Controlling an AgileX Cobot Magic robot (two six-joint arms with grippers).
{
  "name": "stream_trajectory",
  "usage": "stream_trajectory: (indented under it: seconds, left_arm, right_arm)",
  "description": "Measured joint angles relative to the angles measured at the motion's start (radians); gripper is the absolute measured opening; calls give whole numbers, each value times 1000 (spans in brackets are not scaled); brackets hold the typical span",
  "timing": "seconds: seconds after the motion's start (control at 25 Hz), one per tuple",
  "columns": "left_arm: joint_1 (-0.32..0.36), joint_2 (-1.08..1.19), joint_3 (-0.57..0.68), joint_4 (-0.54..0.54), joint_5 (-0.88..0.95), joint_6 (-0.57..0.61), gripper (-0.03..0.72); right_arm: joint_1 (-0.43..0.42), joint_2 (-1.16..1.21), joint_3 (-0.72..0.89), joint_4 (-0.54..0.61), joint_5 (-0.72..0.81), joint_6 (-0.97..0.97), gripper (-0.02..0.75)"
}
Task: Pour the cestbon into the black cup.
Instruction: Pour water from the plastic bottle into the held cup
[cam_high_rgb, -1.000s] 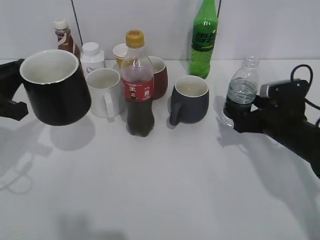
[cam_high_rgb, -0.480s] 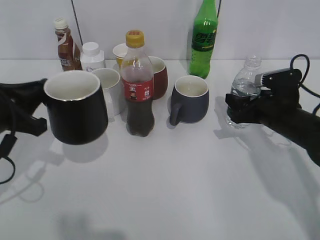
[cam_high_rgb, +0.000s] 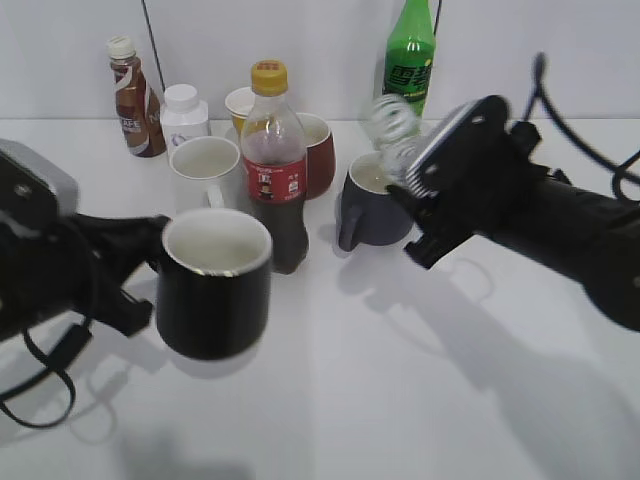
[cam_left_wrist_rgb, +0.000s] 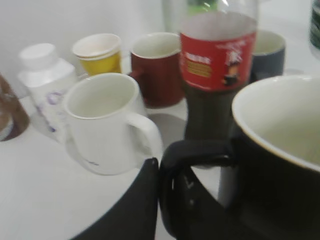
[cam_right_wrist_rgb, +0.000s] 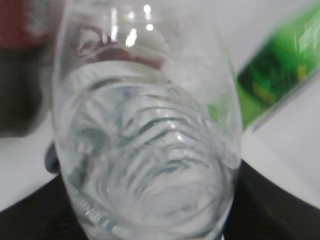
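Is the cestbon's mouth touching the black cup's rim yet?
Apart. The exterior view shows the cestbon tilted in the right gripper above the blue-grey mug, with the cola bottle between it and the black cup.

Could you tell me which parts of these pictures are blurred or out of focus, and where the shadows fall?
Exterior view: the cestbon is smeared by motion in the right gripper; shadows lie soft on the table below both arms. Left wrist view: the black cup is soft close up; the white mug is slightly sharper. Right wrist view: the bottle fills the frame, blurred, with small glints near its top.
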Motion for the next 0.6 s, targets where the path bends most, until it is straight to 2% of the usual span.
stream_trajectory:
  seconds: [0.16,0.28,0.4,0.6]
  left_arm:
    - [-66,40,-6,-12,2,29,55]
    - [-108,71,-24,-38,7,36,55]
    - [-136,103,-47,-45,7,36,55]
    - [-142,130,-81,-48,7,37,55]
  right_arm:
    - [110,-21,0,158,15,-281,477]
    - [155,-21,0,242,29,-434,477]
    - [168,-21,-3,273,29,-550,477]
    - [168,-21,-5,277,4,-711,477]
